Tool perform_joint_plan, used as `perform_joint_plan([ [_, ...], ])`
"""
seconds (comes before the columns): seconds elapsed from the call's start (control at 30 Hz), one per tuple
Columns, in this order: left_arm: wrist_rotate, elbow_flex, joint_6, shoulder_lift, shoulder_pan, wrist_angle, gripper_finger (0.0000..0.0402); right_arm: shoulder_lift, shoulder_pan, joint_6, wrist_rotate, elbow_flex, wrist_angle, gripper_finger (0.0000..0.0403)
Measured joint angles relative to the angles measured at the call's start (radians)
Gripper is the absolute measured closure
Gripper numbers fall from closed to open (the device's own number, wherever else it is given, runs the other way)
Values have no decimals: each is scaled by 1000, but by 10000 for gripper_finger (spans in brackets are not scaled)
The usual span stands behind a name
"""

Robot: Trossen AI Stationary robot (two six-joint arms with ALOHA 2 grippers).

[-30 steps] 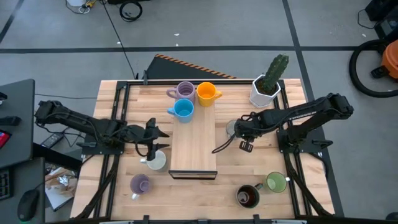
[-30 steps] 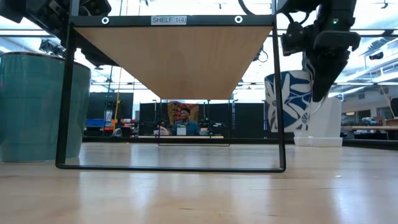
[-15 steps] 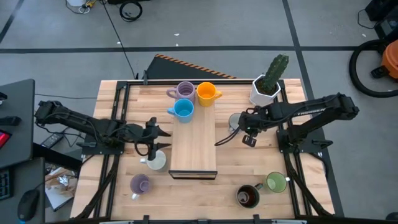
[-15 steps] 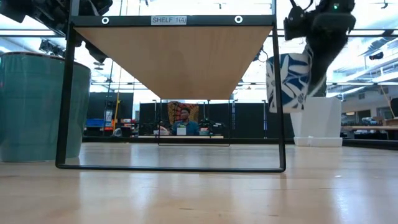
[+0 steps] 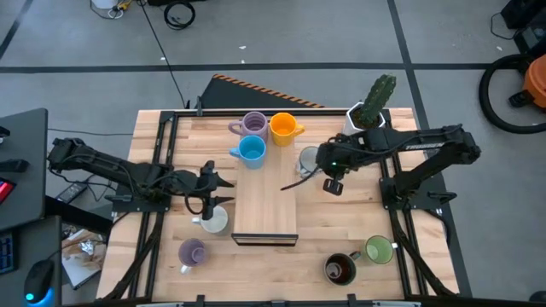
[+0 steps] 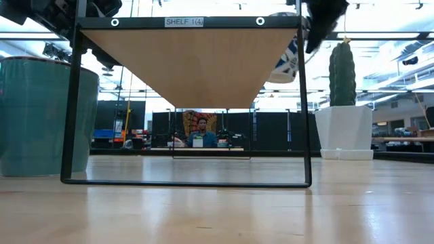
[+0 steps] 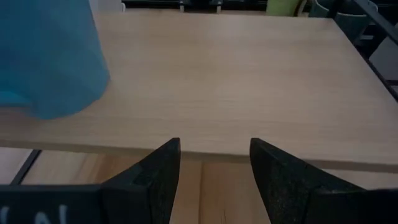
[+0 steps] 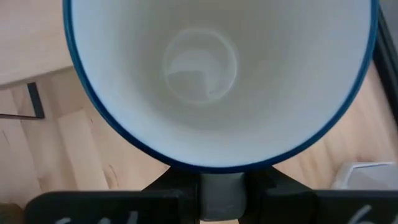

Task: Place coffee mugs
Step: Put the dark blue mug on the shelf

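Jaws of the left gripper [image 5: 223,188] stand spread beside the shelf's [image 5: 265,198] left edge, above a white mug [image 5: 213,221]. Right gripper [image 5: 317,164] jaws pinch the handle of a blue-patterned white mug [image 5: 309,159], lifted at the shelf's right edge.

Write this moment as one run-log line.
right claw: shut on white mug, lifted beside shelf | left claw: open over table

Overhead, table-level and wrist close-ups
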Motion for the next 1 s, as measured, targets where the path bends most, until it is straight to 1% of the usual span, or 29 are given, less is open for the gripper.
perform_joint_plan([
  [0.1,0,18,-3,-1,4,-20,201,73,-15,-40,5,99,-50,339],
  [0.27,0,29,2,-1,3,-41,201,181,-47,-114,-2,231,-79,339],
  [0.4,0,29,9,-1,3,-49,201,256,-80,-157,-7,323,-95,337],
  [0.5,0,29,7,-1,3,-68,201,305,-102,-187,-31,374,-105,337],
  [0.67,0,29,1,-1,3,-86,201,361,-127,-230,-49,431,-126,337],
  [0.77,0,29,2,-1,3,-86,201,375,-143,-251,-68,439,-121,336],
  [1.0,0,29,9,-1,3,-86,201,381,-172,-264,-73,438,-105,336],
])
